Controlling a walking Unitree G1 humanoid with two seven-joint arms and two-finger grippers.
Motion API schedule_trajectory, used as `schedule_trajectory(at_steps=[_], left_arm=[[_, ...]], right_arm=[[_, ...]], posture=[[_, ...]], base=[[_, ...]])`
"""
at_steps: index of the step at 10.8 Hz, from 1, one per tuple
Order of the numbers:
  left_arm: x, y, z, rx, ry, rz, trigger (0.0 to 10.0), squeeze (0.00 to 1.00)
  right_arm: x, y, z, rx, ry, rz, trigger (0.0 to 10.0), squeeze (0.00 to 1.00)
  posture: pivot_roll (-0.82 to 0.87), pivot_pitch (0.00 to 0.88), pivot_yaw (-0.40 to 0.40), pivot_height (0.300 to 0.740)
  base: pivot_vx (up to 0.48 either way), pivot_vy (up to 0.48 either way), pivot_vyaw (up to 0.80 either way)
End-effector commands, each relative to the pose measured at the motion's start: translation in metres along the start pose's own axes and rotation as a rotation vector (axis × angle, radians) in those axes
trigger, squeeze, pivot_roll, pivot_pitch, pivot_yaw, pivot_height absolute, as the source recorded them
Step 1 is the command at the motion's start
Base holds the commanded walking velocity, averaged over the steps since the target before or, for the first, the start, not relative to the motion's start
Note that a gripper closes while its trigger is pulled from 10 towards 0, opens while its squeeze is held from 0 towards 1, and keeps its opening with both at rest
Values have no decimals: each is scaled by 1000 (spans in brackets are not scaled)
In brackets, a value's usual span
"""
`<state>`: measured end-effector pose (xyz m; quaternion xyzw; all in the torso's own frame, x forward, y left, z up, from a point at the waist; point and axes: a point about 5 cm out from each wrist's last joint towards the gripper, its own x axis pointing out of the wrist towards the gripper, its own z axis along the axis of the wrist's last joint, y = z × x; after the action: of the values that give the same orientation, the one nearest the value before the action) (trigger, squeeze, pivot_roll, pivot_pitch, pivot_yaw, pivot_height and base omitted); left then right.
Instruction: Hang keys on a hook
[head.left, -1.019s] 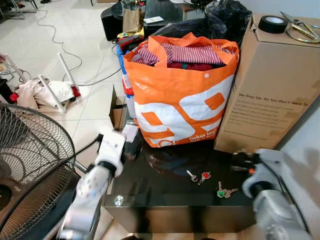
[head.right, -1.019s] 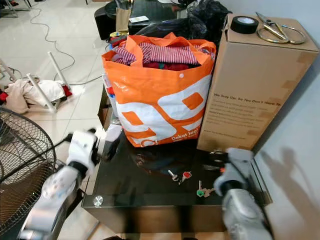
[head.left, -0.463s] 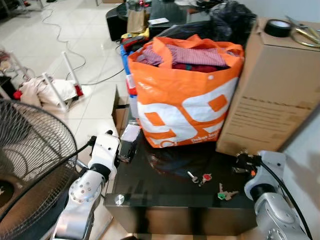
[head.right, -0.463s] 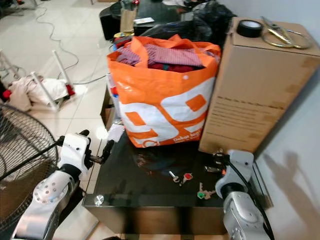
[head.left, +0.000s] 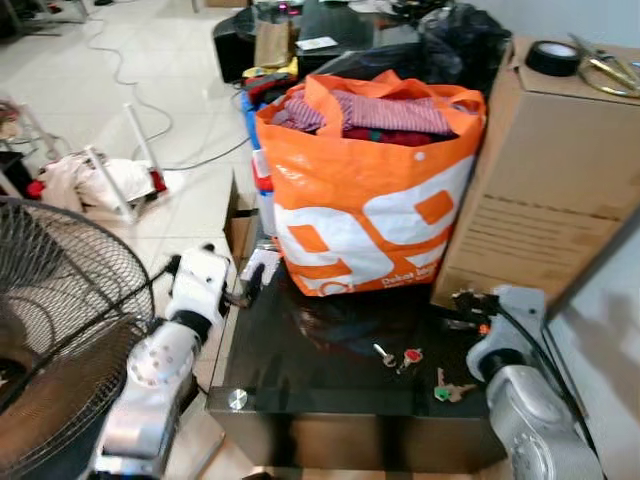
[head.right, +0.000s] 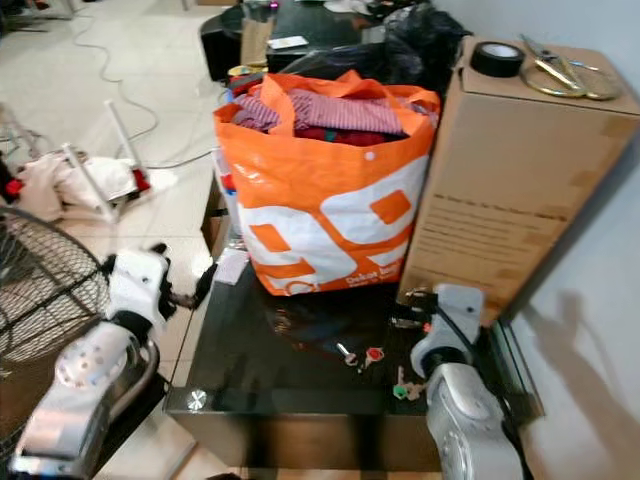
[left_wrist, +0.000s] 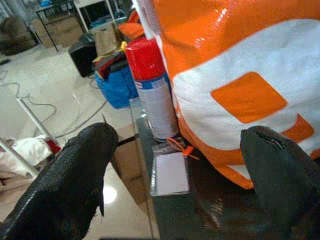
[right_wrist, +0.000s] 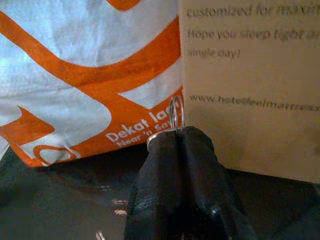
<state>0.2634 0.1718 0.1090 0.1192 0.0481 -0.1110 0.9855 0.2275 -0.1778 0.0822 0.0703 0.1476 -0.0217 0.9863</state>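
The right gripper (right_wrist: 179, 131) has moved closer to the bag (head.left: 370, 200), pinching a ring (right_wrist: 174, 114). Left gripper (left_wrist: 170, 165) is gaping, empty. Keys (head.left: 452, 388) are lying on the table (head.left: 300, 370).

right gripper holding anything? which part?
Yes: the right gripper is shut on a small metal ring, pinched at its lower edge, loop sticking up past the fingertips. Left gripper is open, empty.

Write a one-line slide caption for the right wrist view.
Right end effector pinching a metal ring before the orange bag and cardboard box.
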Motion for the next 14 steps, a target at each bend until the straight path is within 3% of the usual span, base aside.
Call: schedule_trajectory(at_steps=[1, 3, 7, 9, 14], left_arm=[[0, 3, 1, 1, 11, -2, 10000, 0], [2, 5, 3, -4, 7, 5, 10000, 0], [18, 4, 4, -14, 13, -17, 10000, 0], [21, -3, 7, -25, 5, -17, 10000, 0], [19, -1, 8, -20, 1, 0, 10000, 0]], right_arm=[[-1, -2, 9, -3, -30, -5, 10000, 0], [2, -8, 8, -14, -20, -20, 10000, 0], [8, -11, 18, -29, -66, -55, 10000, 0], [0, -12, 15, -26, -54, -68, 10000, 0], [9, -11, 22, -41, -64, -47, 10000, 0]], posture=[[-82, 0, 63, 740], [-69, 0, 62, 740], [-150, 0, 134, 740], [-136, 0, 105, 740], [-88, 0, 62, 740]], base=[[0, 0, 0], [0, 0, 0], [0, 0, 0], [-122, 0, 0], [-250, 0, 0]])
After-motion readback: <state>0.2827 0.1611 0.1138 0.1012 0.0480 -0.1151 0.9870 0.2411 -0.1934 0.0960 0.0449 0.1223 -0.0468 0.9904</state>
